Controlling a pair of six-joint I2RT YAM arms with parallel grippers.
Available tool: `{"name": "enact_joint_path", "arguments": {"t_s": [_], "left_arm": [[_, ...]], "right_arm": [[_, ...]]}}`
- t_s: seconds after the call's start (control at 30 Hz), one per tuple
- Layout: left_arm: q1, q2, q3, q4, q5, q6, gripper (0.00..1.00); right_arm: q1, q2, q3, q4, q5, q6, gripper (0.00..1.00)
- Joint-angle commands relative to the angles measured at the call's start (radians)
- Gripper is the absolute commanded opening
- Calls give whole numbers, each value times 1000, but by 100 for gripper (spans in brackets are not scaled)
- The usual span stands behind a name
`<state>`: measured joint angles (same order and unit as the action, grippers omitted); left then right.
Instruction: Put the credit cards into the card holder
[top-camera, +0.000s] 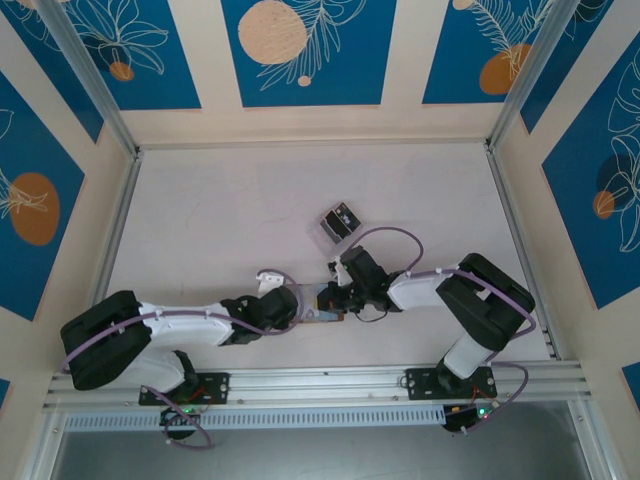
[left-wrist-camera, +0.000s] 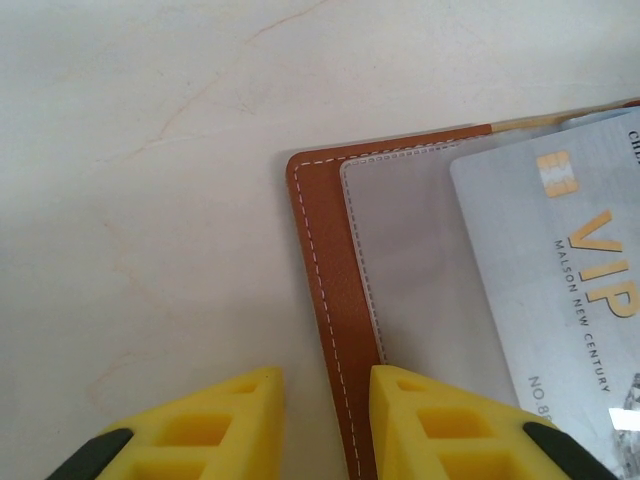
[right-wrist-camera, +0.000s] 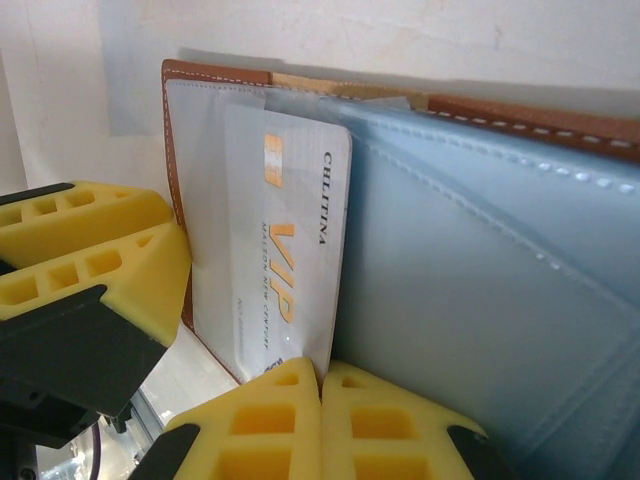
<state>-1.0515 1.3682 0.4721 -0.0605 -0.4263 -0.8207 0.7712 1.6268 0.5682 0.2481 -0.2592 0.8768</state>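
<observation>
The card holder (left-wrist-camera: 325, 260) lies open on the table, a brown leather wallet with pale grey-blue pockets (right-wrist-camera: 480, 300). A pale credit card (right-wrist-camera: 285, 250) marked VIP lies partly under a clear pocket (left-wrist-camera: 410, 260) of it. My right gripper (right-wrist-camera: 322, 378) is shut on that card's lower corner. My left gripper (left-wrist-camera: 325, 385) is narrowly open and straddles the wallet's stitched brown edge, one finger over the inside pocket and one over the table. From above, both grippers (top-camera: 298, 308) (top-camera: 335, 298) meet at the wallet (top-camera: 325, 314), which is largely hidden.
A clear plastic stand (top-camera: 330, 233) holding a dark card (top-camera: 343, 214) sits just beyond the grippers. The left gripper's yellow fingers (right-wrist-camera: 90, 250) sit close beside the wallet's left edge. Metal rails (top-camera: 120, 230) border the white table.
</observation>
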Motion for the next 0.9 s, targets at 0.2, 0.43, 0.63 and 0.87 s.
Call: {"name": "enact_joint_path", "arguments": {"t_s": [0.2, 0.43, 0.63, 0.87], "left_arm": [[-13, 40, -13, -43, 18, -11, 28], [-19, 45, -13, -38, 17, -11, 28], [-23, 48, -12, -35, 20, -14, 28], [-30, 42, -2, -46, 21, -12, 28]], "right_arm": [[36, 64, -21, -171, 24, 14, 0], [61, 80, 1, -164, 30, 20, 0], [86, 87, 4, -139, 38, 41, 0], [112, 67, 19, -155, 82, 47, 0]]}}
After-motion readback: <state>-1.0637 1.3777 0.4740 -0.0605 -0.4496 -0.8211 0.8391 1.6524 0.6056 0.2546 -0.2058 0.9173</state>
